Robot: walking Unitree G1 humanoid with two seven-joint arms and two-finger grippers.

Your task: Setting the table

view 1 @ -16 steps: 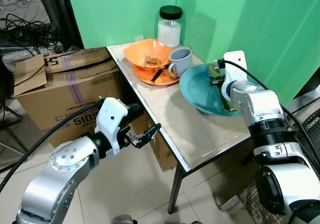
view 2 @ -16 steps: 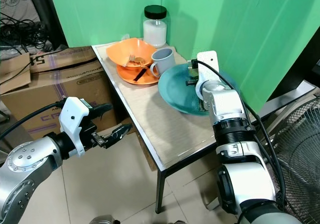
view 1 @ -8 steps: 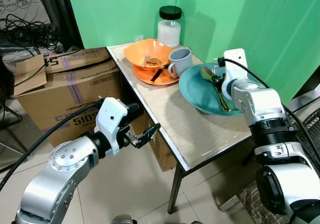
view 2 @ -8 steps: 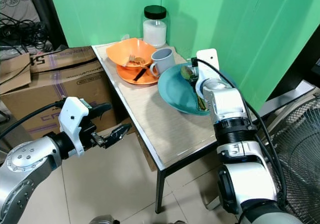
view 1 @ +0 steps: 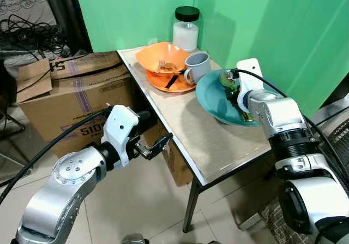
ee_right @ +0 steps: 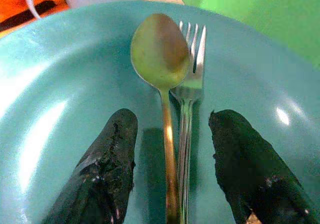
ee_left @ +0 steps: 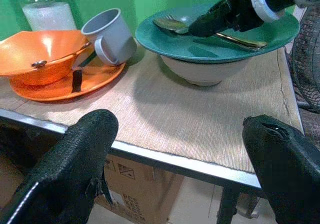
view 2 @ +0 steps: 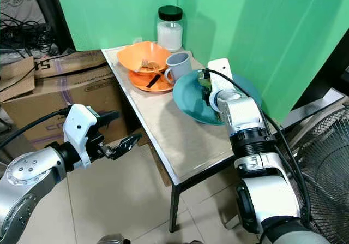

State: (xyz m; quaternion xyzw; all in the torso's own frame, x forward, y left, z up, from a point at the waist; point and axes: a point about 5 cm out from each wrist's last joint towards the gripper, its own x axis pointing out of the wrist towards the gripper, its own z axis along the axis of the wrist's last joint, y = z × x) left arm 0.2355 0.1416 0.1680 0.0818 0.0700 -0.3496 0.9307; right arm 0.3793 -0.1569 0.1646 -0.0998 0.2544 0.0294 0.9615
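A gold-toned metal spoon [ee_right: 162,78] and a silver metal fork [ee_right: 188,83] lie side by side, touching, inside the wide teal ceramic bowl [view 1: 210,94]. Their long axes run parallel, the spoon's bowl and the fork's tines pointing toward the grey ceramic mug [view 1: 197,67] just beside the teal bowl, handles toward the robot. The right gripper [ee_right: 172,169] sits low in the teal bowl, fingers spread wide on either side of both handles, gripping neither. The left gripper [ee_left: 180,169] hangs beyond the table edge [view 1: 163,126], well apart from the teal bowl, fingers parted and empty.
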